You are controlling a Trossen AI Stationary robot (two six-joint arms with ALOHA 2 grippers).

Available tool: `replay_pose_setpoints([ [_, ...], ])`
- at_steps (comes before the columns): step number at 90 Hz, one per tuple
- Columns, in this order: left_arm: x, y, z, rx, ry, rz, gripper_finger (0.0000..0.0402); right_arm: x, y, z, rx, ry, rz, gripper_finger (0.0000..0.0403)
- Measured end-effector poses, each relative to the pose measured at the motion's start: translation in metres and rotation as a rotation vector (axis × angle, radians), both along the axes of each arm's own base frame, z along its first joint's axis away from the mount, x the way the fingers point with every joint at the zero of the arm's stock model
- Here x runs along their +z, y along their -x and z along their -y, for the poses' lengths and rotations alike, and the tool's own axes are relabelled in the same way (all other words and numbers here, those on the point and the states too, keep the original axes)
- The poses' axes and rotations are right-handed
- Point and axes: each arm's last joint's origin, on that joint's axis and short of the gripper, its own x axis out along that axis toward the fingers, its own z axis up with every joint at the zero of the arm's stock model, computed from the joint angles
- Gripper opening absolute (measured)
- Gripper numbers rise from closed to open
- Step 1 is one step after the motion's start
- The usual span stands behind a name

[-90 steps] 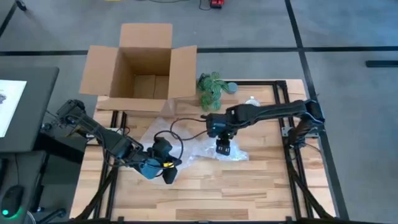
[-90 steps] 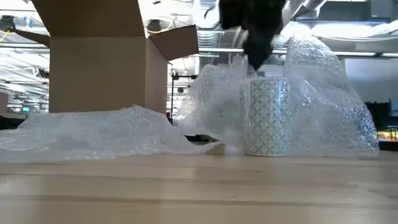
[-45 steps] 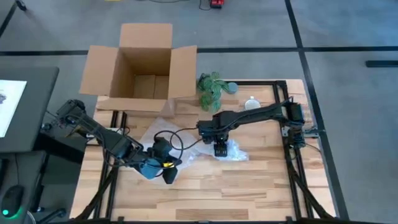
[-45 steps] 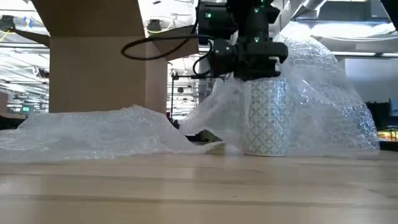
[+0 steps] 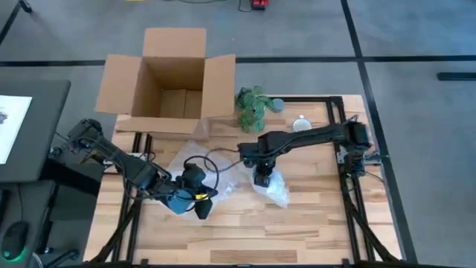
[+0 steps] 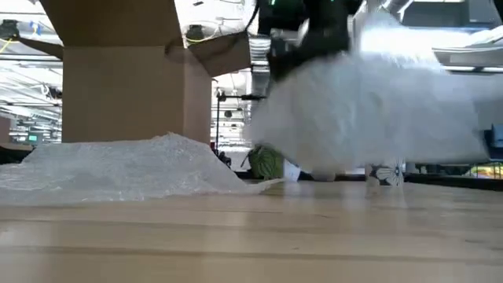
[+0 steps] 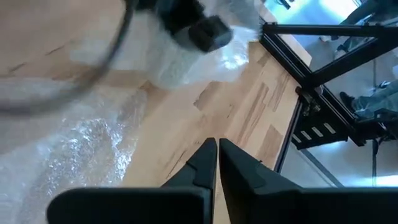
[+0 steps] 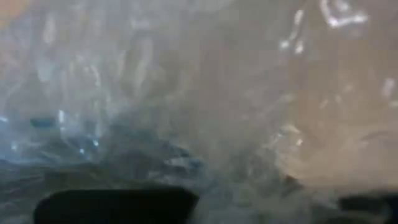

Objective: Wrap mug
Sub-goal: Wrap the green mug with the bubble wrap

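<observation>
- Wooden table (image 5: pixel 312 216) bears an open box (image 5: pixel 175 74) at its back; contents unclear.
- Right gripper (image 5: pixel 260 179) is mid-table amid bubble wrap (image 5: pixel 274 186); grip unclear.
- Mug hidden.
- Left gripper (image 5: pixel 202 211) is closed, empty.

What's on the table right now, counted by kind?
Cardboard box: 1
Bubble wrap: 2 sheets
Plant: 1
White cup: 1
Mug: hidden under the wrap, not countable
Total visible: 5
</observation>
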Motion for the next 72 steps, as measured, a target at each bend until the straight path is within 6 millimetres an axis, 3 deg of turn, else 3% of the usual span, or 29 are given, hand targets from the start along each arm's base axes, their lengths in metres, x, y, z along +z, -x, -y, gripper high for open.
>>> replay_pose_setpoints([
  [9,-0.004,-0.003,0.001,0.005,-0.013,-0.009,0.0,0.017,0.003,-0.015,-0.076,0.003,0.081,0.0022],
  [22,-0.013,-0.009,0.003,0.047,-0.071,-0.012,0.0001,0.026,0.006,-0.04,-0.175,0.026,0.138,0.0022],
  [43,-0.042,0.005,0.006,0.122,-0.085,-0.034,0.0058,0.001,-0.011,-0.068,-0.418,-0.063,0.139,0.0021],
  [55,-0.061,0.017,0.014,0.13,-0.041,-0.039,0.0094,-0.012,-0.011,-0.083,-0.468,-0.089,0.078,0.0021],
  [72,-0.073,0.022,0.029,0.07,-0.007,0.018,0.0104,-0.04,-0.015,-0.102,-0.554,-0.116,-0.022,0.0021],
])
